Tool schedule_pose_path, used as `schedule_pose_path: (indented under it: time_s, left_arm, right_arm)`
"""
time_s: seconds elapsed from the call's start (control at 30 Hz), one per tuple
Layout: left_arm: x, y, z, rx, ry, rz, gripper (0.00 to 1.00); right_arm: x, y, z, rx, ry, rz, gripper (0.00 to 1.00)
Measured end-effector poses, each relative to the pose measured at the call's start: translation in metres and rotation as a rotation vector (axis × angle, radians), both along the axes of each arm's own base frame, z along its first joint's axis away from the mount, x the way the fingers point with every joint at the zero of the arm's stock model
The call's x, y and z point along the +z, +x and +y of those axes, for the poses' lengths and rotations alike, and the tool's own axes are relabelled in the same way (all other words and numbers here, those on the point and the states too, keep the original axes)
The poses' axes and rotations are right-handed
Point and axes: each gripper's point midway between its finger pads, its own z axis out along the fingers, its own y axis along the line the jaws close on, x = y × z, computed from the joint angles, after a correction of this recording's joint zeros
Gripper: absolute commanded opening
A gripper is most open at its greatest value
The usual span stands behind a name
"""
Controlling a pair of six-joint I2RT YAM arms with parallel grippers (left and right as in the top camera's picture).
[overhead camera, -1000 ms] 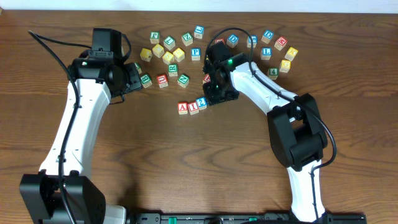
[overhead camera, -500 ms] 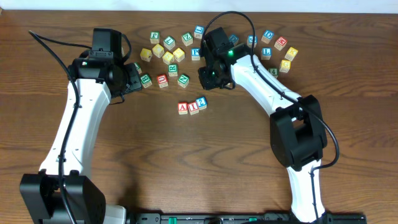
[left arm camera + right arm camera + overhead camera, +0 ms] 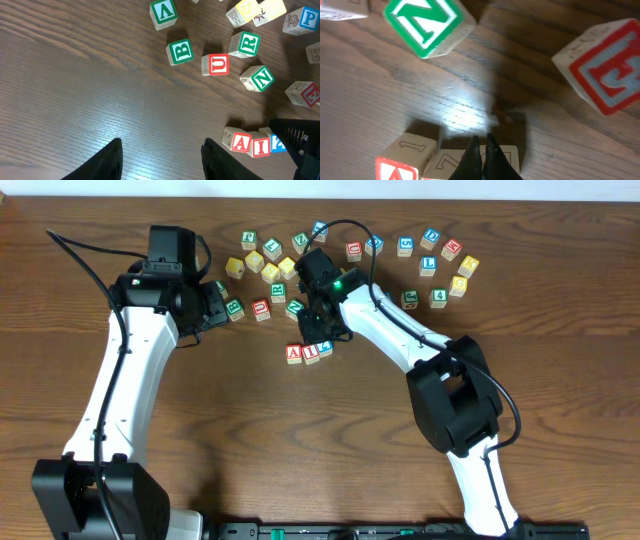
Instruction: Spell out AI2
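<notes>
Though the right arm shades them, AI2 row: three small light wooden cubes, red-printed A (image 3: 293, 353), red-printed I (image 3: 311, 354), blue-printed 2 (image 3: 325, 347), side by side mid-desk, nearer the rear edge.
Right gripper (image 3: 481, 145): jaws pressed together, empty, tips low over the I–2 seam; cannot tell if touching.
Left gripper (image 3: 160, 155): jaws apart, empty, over bare brown wooden desk (image 3: 300, 440), left of row.
Green-printed N wooden cube (image 3: 422, 22): just behind row, apart from it.

Robotics lab setup, white left arm (image 3: 120, 380) and right arm (image 3: 395, 330) on wood-grain table (image 3: 300, 450), scattered alphabet blocks (image 3: 270, 275)
</notes>
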Motion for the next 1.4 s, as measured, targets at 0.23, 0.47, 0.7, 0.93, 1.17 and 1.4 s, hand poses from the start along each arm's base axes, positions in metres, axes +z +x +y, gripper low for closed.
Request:
schedule_pose_path:
  time_s: [0.23, 0.47, 0.7, 0.93, 1.17, 1.4]
  left_arm:
    - [0.000, 0.000, 0.000, 0.000, 0.000, 0.000, 0.50]
    - [0.000, 0.000, 0.000, 0.000, 0.000, 0.000, 0.50]
    - [0.000, 0.000, 0.000, 0.000, 0.000, 0.000, 0.50]
    - [0.000, 0.000, 0.000, 0.000, 0.000, 0.000, 0.50]
    - [-0.001, -0.002, 0.000, 0.000, 0.000, 0.008, 0.50]
    - [-0.007, -0.008, -0.002, 0.003, -0.003, 0.047, 0.31]
  right_arm:
    - [-0.002, -0.002, -0.006, -0.024, -0.027, 0.008, 0.01]
    - [-0.002, -0.002, -0.007, -0.030, -0.030, 0.009, 0.01]
    - [-0.002, -0.003, -0.005, -0.027, -0.026, 0.012, 0.01]
    - [0.000, -0.002, -0.006, -0.029, -0.022, 0.014, 0.01]
    - [0.025, 0.014, -0.010, -0.048, 0.025, 0.001, 0.05]
    - [0.044, 0.012, -0.045, -0.106, 0.004, 0.045, 0.05]
